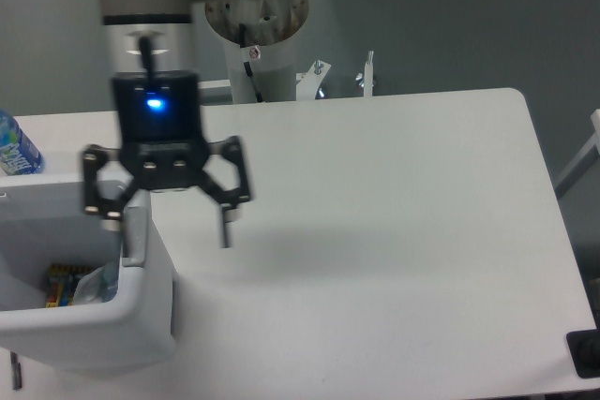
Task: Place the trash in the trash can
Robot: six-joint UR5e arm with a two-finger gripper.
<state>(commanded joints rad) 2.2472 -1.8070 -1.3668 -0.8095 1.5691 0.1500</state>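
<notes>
Fingers (225, 229) of the gripper (167, 222) are standing spread wide with nothing between them, one hanging over the trash can's right wall, the other over bare table. Going from the left: a bottle with a blue label (14, 145) is peeking in at the frame edge behind the bin, and it is not part of the job. Next, the trash can (141, 320) is sitting at the table's left end, its grey strip (137, 236) facing the arm. Down inside it, pale translucent plastic (97, 283) is lying against the right wall beside something orange and dark striped (62, 285); that plastic is likely the trash, though whether it is the wrapper, the slim bottle or both I cannot tell. Further right, the gripper is hovering above the rim, its blue light glowing, and is holding nothing. Beyond it, the table (394, 231) is showing only its white surface. Judging by this, the task is looking essentially finished.
</notes>
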